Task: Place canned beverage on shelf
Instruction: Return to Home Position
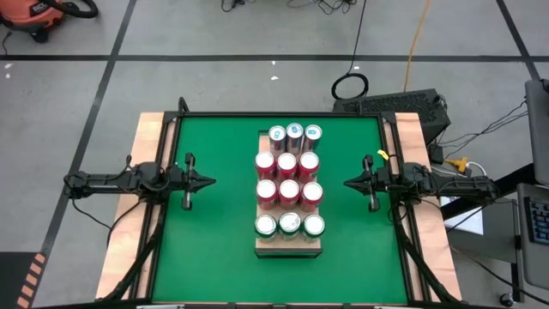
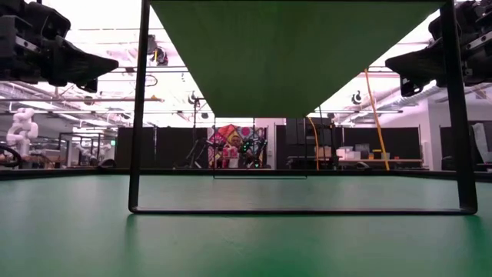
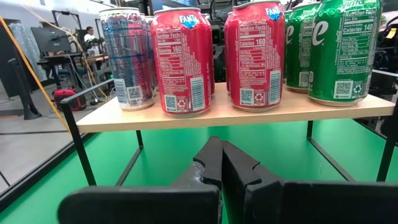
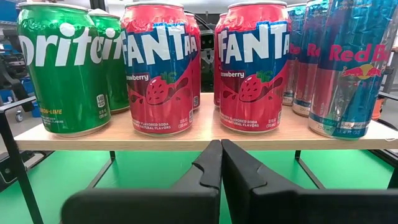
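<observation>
Twelve cans: all upright on the shelf [image 1: 289,248], four rows of three.
Rows: green cans [image 1: 290,225] at the overhead view's bottom end, red cans [image 1: 287,176] in the two middle rows, blue-and-silver cans [image 1: 294,132] at the top end.
Shelf: pale board on thin dark legs, mid-way across the green table [image 1: 214,249], between your two arms.
Left gripper [image 1: 209,182]: fingers pressed together on nothing, out at the table's left side, aimed at the shelf and well apart from it.
Right gripper [image 1: 347,182]: the mirror image on the right side, fingers closed and empty too.
Progress: stocking looks finished to me; no can shows loose on the table.
Your step: homing, and both arms look close to parked. Any last travel should go straight away from the shelf, level, in one smooth motion. No sweep toward those legs, because a knock there would likely topple every row.
</observation>
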